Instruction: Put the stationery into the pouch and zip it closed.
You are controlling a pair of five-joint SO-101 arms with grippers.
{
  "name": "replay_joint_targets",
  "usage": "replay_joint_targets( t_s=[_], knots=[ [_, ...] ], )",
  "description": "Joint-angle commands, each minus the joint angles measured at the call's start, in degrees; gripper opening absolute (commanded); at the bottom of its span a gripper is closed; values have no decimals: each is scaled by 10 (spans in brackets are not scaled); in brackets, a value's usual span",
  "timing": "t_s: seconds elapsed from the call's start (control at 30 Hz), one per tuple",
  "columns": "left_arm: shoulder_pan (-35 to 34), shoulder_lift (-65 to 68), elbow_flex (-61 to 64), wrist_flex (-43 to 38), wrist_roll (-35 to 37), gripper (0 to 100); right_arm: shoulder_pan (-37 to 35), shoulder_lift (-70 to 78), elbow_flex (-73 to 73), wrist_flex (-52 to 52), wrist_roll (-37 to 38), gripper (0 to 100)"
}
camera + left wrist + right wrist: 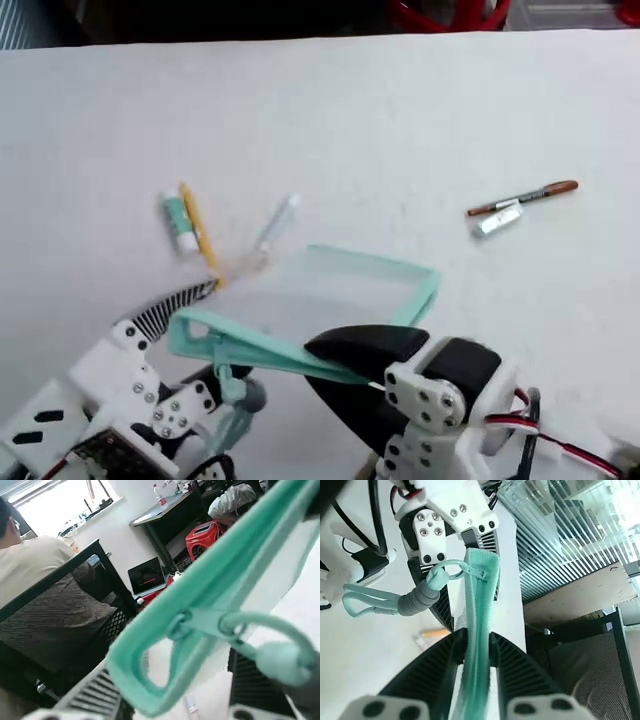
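Note:
The teal pouch (pixel 330 290) with a see-through body is lifted at its near zipper edge. My right gripper (pixel 365 350) is shut on that edge; in the right wrist view the zipper band (pixel 479 610) runs between its ribbed fingers (pixel 517 672). My left gripper (pixel 205 345) stands open around the pouch's end (pixel 150 680), with the ring zip pull (pixel 265 630) hanging between its fingers. On the table beyond lie a green glue stick (pixel 178 222), a yellow pencil (pixel 198 232) and a clear pen (pixel 277 225). A brown pen (pixel 523 198) and a small white eraser (pixel 497 221) lie far right.
The white table (pixel 350 110) stretches away behind the pouch to its far edge. A loose teal strap (pixel 365 602) and a grey toggle (pixel 417 601) dangle from the zip pull near the left arm's body.

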Motion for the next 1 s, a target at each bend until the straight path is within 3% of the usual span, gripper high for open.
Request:
replay_joint_targets(
  t_s=[0.0, 0.23, 0.43, 0.73, 0.87, 0.97],
  knots=[
    [34, -2, -23, -15, 9, 264, -6, 11, 4, -12, 7, 19],
    [61, -2, -35, 10, 9, 254, -3, 11, 4, -46, 2, 19],
    [64, -2, -35, 13, 4, 24, 2, 12, 12, -54, -18, 19],
    [64, -3, -40, 12, 52, 24, 98, 6, 187, -149, -30, 19],
    [62, -3, -40, 5, 54, 24, 138, 8, 252, -217, -76, 26],
    [60, -3, -36, 6, 54, 24, 189, 10, 287, -248, -122, 135]
  ],
)
